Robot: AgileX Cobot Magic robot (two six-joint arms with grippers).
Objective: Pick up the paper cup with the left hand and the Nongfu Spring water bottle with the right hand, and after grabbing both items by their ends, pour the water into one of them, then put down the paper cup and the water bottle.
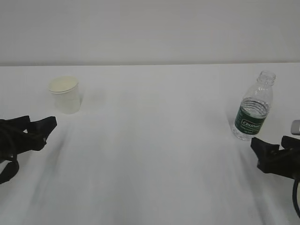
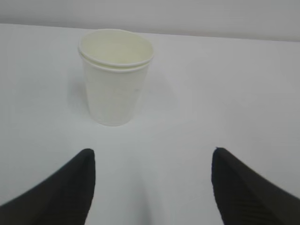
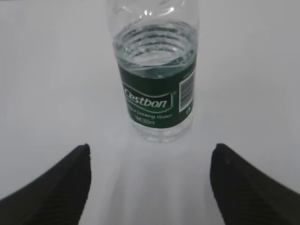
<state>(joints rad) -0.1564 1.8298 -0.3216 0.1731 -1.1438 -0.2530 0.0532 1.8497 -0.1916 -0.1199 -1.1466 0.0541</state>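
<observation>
Two things are not yet picked up: the paper cup and the water bottle. Each gripper, left and right, is spread wide, empty; next, each must be moved forward around its thing.

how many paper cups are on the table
1. The paper cup stands upright at the table's far left, just ahead of the open left tool. No other shows in any view.

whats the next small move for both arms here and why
Probably ease both forward. The left gripper is open with the paper cup upright ahead of its fingertips, a little left of centre, untouched. The right gripper is open short of the upright, uncapped water bottle. Neither is yet between the jaws.
</observation>
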